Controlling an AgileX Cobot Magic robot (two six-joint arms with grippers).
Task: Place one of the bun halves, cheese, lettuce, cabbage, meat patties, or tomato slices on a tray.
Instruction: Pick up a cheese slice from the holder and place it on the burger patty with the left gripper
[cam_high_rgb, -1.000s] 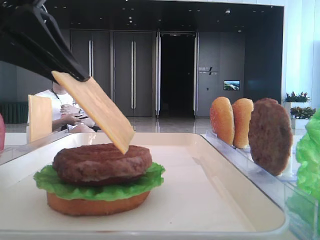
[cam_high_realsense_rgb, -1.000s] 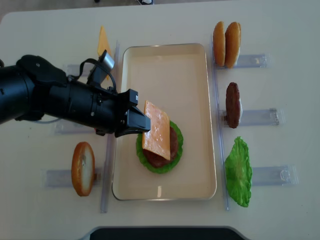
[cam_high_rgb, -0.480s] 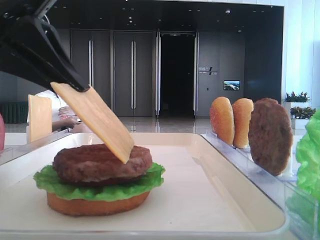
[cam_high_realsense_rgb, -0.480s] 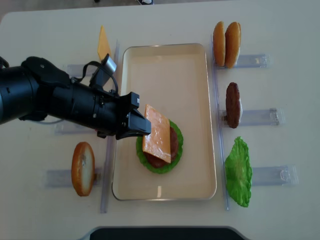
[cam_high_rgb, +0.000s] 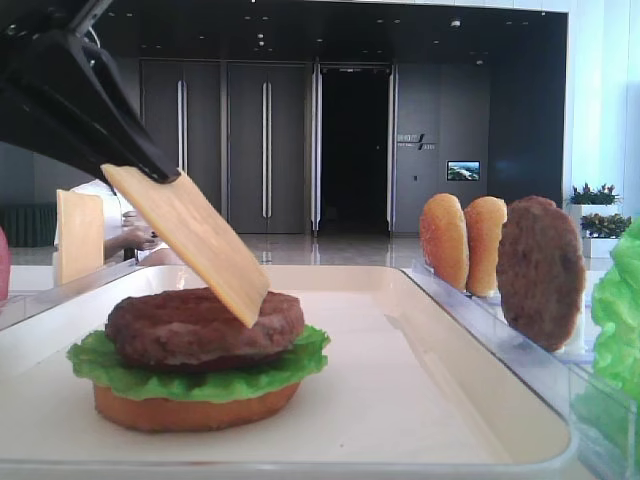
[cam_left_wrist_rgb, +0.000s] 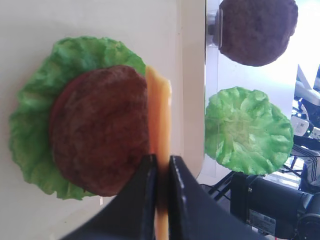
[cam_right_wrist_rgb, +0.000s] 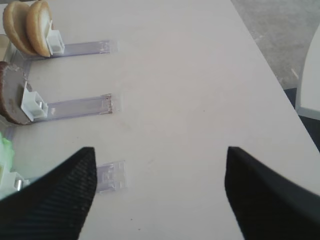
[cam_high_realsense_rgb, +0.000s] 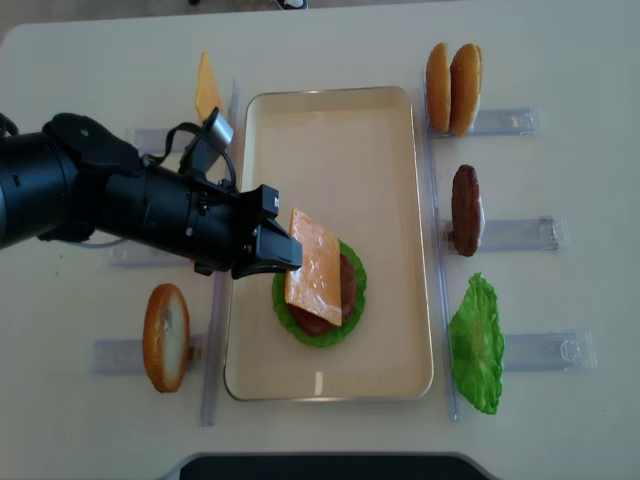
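My left gripper (cam_high_realsense_rgb: 290, 252) is shut on a yellow-orange cheese slice (cam_high_realsense_rgb: 314, 266), holding it tilted over the stack on the cream tray (cam_high_realsense_rgb: 340, 130). The slice's low corner (cam_high_rgb: 245, 305) rests on or just above the meat patty (cam_high_rgb: 200, 325), which lies on lettuce (cam_high_rgb: 200, 378) and a bun half (cam_high_rgb: 195, 408). In the left wrist view the cheese (cam_left_wrist_rgb: 159, 120) runs edge-on between the fingers (cam_left_wrist_rgb: 142, 200) beside the patty (cam_left_wrist_rgb: 97, 130). My right gripper (cam_right_wrist_rgb: 157, 192) stands open above bare table, nothing between its fingers.
Clear racks flank the tray. Right of it stand two bun halves (cam_high_realsense_rgb: 452, 88), a patty (cam_high_realsense_rgb: 465, 210) and a lettuce leaf (cam_high_realsense_rgb: 477, 343). Left of it stand another cheese slice (cam_high_realsense_rgb: 206, 88) and a bun half (cam_high_realsense_rgb: 166, 336).
The left gripper has eased the cheese slightly down onto the patty; over the last half second it has barely moved. The right gripper is unchanged.
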